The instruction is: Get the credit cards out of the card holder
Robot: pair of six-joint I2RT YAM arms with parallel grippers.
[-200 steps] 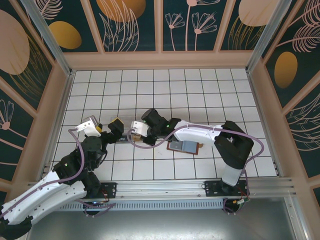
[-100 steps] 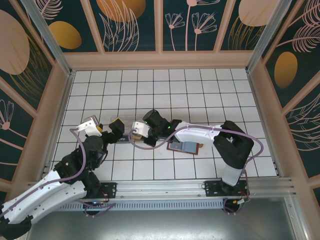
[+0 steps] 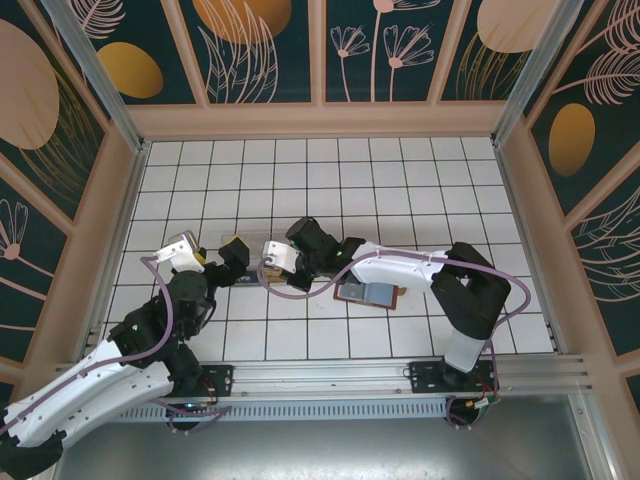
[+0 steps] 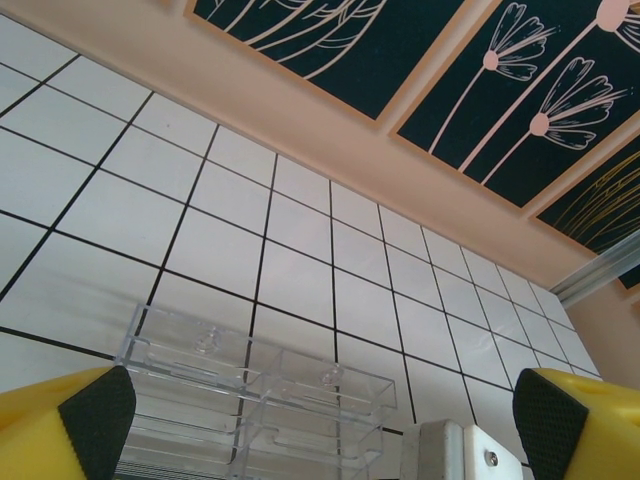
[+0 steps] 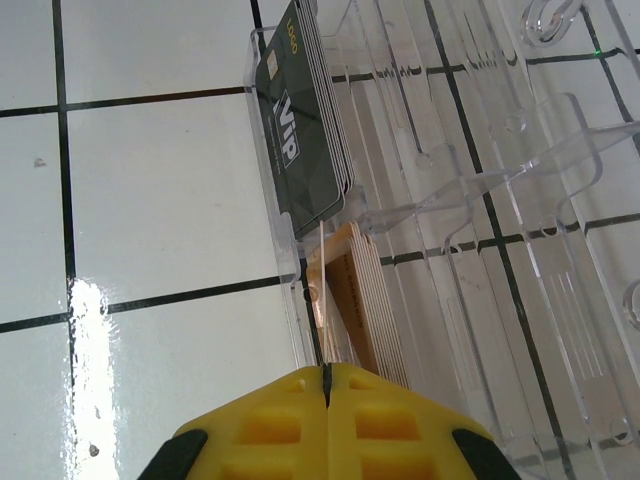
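Note:
The card holder [image 3: 370, 294] is a brown wallet lying open on the tiles, blue-grey inside, beside the right forearm. My right gripper [image 3: 264, 266] [image 5: 327, 370] is shut on a thin pale credit card [image 5: 321, 285]. I see that card edge-on, and its far end stands in the near slot of a clear plastic box [image 5: 470, 170]. The box holds a stack of dark "VIP" cards [image 5: 300, 150] and a stack of tan cards [image 5: 368, 310]. My left gripper [image 3: 234, 248] [image 4: 320, 420] hangs wide open over the same clear box [image 4: 250, 385], with nothing between its fingers.
A white part of the right wrist [image 4: 455, 455] sits just right of the box in the left wrist view. Raised beige walls [image 3: 320, 120] ring the white tiled floor. Open tiles lie behind the box and to the right of the wallet.

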